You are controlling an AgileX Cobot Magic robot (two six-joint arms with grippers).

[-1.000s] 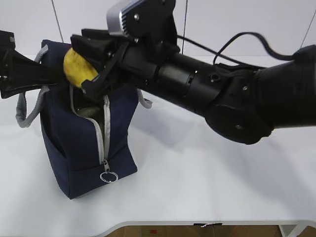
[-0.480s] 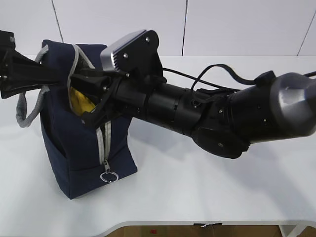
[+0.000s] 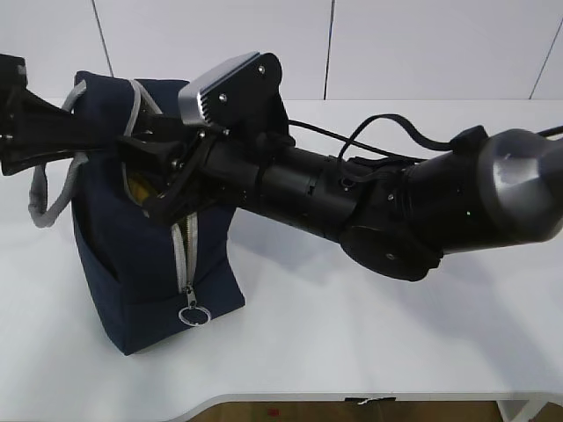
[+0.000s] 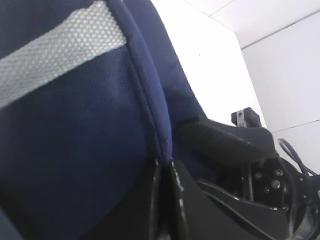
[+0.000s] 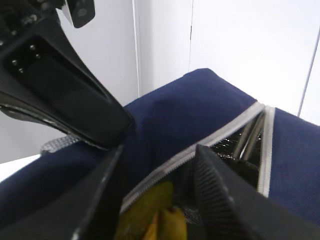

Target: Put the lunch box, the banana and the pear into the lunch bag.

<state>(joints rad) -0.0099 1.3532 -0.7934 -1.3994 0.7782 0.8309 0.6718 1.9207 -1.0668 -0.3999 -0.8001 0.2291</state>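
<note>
The right gripper sits at the mouth of the lunch bag, its 2 fingers spread apart and dipped into the unzipped opening. In the right wrist view, yellow fruit lies low in the gap between those fingers, inside the bag; one rounded piece looks like the pear and a narrower one beside it like the banana, though the view is too tight to be sure which is which. Neither finger visibly presses on the fruit. The lunch box cannot be made out in any view. The left gripper has its jaws pressed together, pinching the navy seam at the bag's top edge and holding that side of the mouth. The grey zipper runs down the bag's front to a ring pull near the bottom. A grey handle loops off the bag's left side under the left arm. The right arm's thick body crosses the middle of the white table, which lies bare to the right and in front of the bag.
</note>
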